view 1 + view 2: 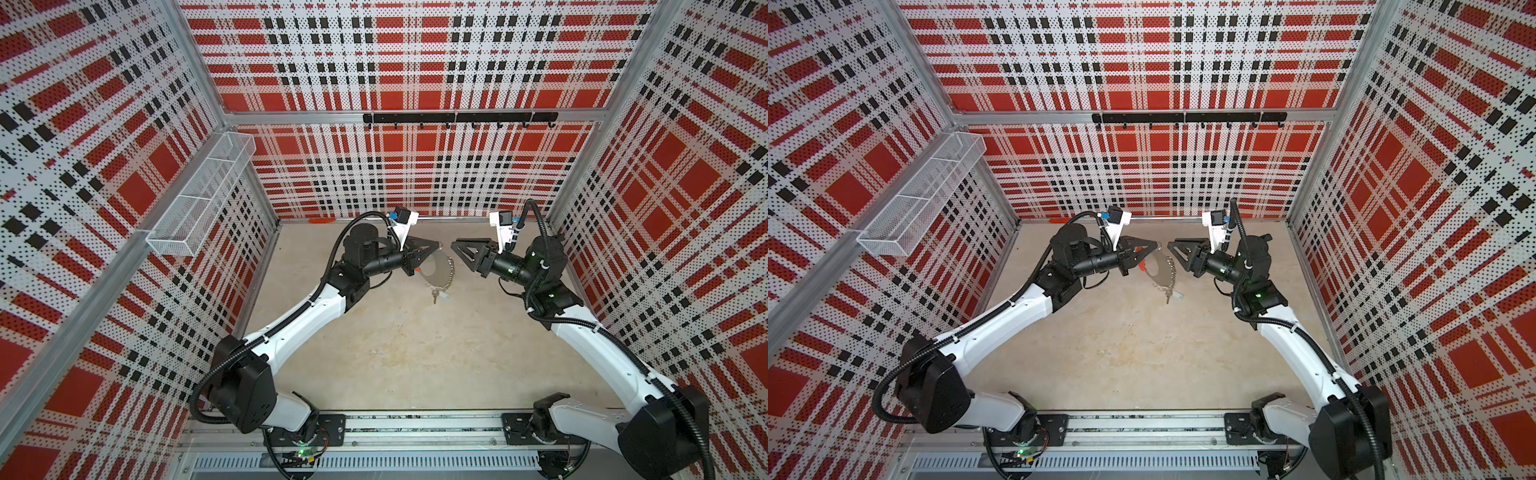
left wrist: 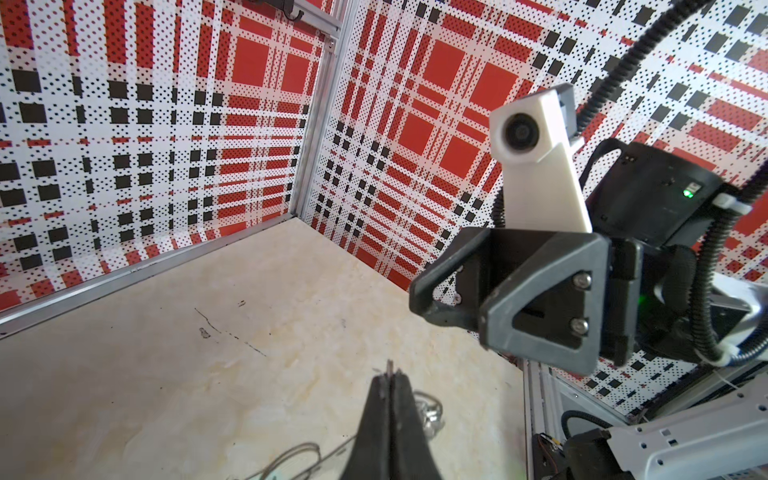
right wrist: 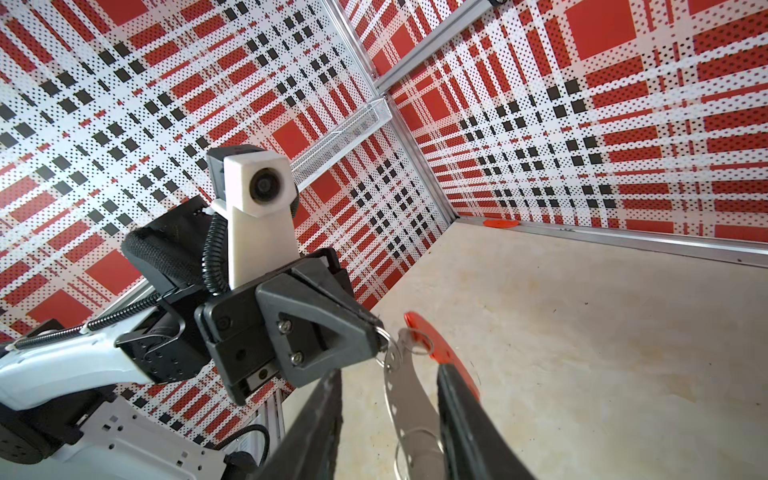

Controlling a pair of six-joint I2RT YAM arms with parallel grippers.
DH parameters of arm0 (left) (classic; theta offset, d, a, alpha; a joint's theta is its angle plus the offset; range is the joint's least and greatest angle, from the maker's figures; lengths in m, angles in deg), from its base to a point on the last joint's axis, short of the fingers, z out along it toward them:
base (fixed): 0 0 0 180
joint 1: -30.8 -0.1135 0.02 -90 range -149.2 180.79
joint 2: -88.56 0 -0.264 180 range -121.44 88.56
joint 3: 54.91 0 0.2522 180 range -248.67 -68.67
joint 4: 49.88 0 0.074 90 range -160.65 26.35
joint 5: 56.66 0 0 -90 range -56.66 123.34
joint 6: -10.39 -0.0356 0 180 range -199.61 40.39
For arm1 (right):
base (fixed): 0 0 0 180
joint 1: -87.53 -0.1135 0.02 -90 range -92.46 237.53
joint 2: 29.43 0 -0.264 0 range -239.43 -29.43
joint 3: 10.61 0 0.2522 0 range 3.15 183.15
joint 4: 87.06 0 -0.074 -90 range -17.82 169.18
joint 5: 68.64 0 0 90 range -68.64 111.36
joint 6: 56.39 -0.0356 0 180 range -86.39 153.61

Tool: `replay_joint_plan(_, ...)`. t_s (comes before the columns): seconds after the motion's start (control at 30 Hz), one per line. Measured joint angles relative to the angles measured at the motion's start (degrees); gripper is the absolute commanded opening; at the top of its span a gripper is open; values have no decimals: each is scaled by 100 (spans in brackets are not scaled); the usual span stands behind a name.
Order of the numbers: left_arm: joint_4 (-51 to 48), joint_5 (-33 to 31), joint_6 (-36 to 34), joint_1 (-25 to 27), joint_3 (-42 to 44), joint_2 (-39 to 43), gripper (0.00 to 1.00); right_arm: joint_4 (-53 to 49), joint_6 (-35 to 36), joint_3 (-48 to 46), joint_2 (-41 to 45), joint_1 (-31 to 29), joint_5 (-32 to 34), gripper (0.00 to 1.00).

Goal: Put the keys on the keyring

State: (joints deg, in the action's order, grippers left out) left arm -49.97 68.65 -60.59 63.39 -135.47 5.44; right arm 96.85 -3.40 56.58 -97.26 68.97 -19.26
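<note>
A beige worktop [image 1: 395, 353] is shown from above, closed in on three sides by perforated walls printed in red, black and white plaid. Aluminium rails run along the foot of each wall, and the front edge is marked by a metal rail on which both arm bases are mounted. Two white-and-black arms are angled inward from the front corners, so that the hands are set nearly tip to tip over the rear half of the worktop.

The left hand [image 1: 436, 245] is pressed together on a keyring [image 1: 436, 272], a broad flat crescent of metal fringed with small wire loops. The keyring is pinched at its upper end and hangs below the fingertips. An orange piece [image 1: 1144, 261] is seen on the keyring, close against the left hand. The right hand [image 1: 454, 244] is held just beside the keyring's upper edge with its fingers [image 3: 465, 415] spread. In the right wrist view the metal band is framed between them, and no contact can be made out.

The keys [image 1: 435, 296], with their pale tag [image 1: 445, 296], are seen just under the lower end of the keyring, near the middle of the worktop. Whether they hang from it or lie on the surface cannot be told.

Open worktop is spread from the keys forward to the front rail and out between the two forearms. A white wire-mesh basket [image 1: 199, 195] is fixed on the left wall, well above the surface. A black hook rail [image 1: 457, 117] is fixed on the rear wall, and a small orange object [image 1: 322, 221] lies against that wall's foot, behind the left arm.
</note>
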Motion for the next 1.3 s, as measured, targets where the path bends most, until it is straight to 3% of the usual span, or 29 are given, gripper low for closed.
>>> replay_joint_plan(0.7,396,415,498,-44,52,-22,0,1659,-901,-186,-693,0,-732,25)
replay_joint_plan(1.3,442,459,566,-44,44,-24,0,2159,-1213,-378,-782,0,-848,24)
